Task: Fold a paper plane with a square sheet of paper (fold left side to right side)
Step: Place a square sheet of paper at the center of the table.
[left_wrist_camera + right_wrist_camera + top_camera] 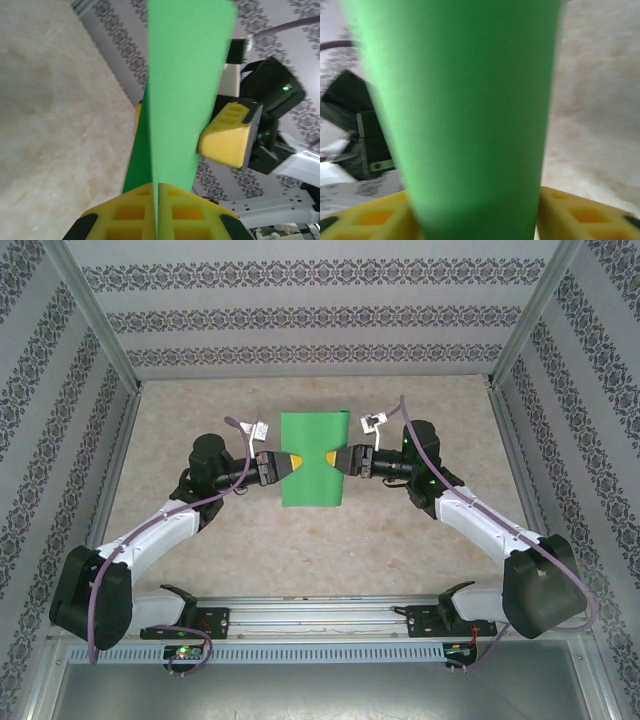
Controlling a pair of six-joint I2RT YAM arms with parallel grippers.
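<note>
The green square sheet of paper [313, 440] shows as a tall rectangle between both grippers at the table's middle. My left gripper [297, 462] is shut on its left edge. In the left wrist view the yellow jaws [156, 192] press together on the thin sheet [185, 75], which fans out from them in two layers. My right gripper [330, 460] reaches in from the right, and one of its yellow fingers [227, 135] stands off the paper. In the right wrist view the blurred green sheet [470, 100] fills the wide gap of the open right gripper [475, 210].
The beige tabletop [200, 420] lies all round the paper. Patterned walls [310, 315] and metal frame posts [95, 320] close the cell at the back and sides. The arm bases sit on a rail [320, 620] at the near edge.
</note>
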